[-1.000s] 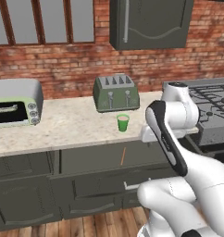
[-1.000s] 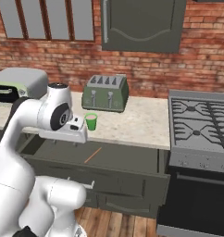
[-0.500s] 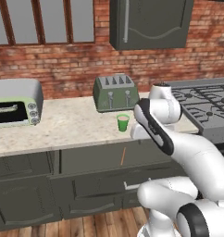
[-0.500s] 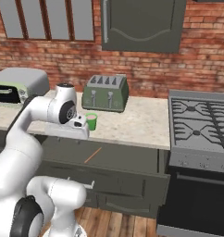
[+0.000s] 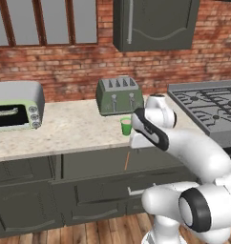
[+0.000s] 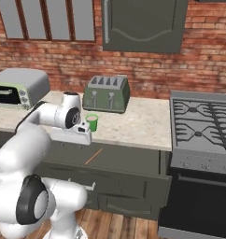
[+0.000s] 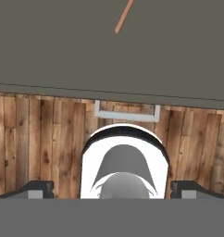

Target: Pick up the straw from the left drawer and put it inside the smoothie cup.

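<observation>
The left drawer (image 5: 98,164) is pulled out under the counter, its grey inside showing. The straw (image 5: 127,161) lies in it, a thin orange-brown stick, also seen as the straw (image 6: 93,156) and at the top of the hand view as the straw (image 7: 124,16). The smoothie cup (image 5: 126,126) stands upright near the counter's front edge, before the toaster; the cup (image 6: 91,122) is just behind my hand. My gripper (image 5: 139,141) hangs at counter-edge height over the drawer, pointing down, short of the straw. Its fingertips (image 7: 37,187) sit far apart, open and holding nothing.
A green toaster (image 5: 119,95) stands behind the cup. A toaster oven (image 5: 15,106) is on the counter's left and a gas stove (image 6: 203,123) at the right. The drawer's front handle (image 7: 127,111) juts over the wood floor (image 7: 44,139).
The arm has swung forward and down from a raised pose at the right. The hand now sits beside the cup, above the open drawer. Straw and cup have not moved.
</observation>
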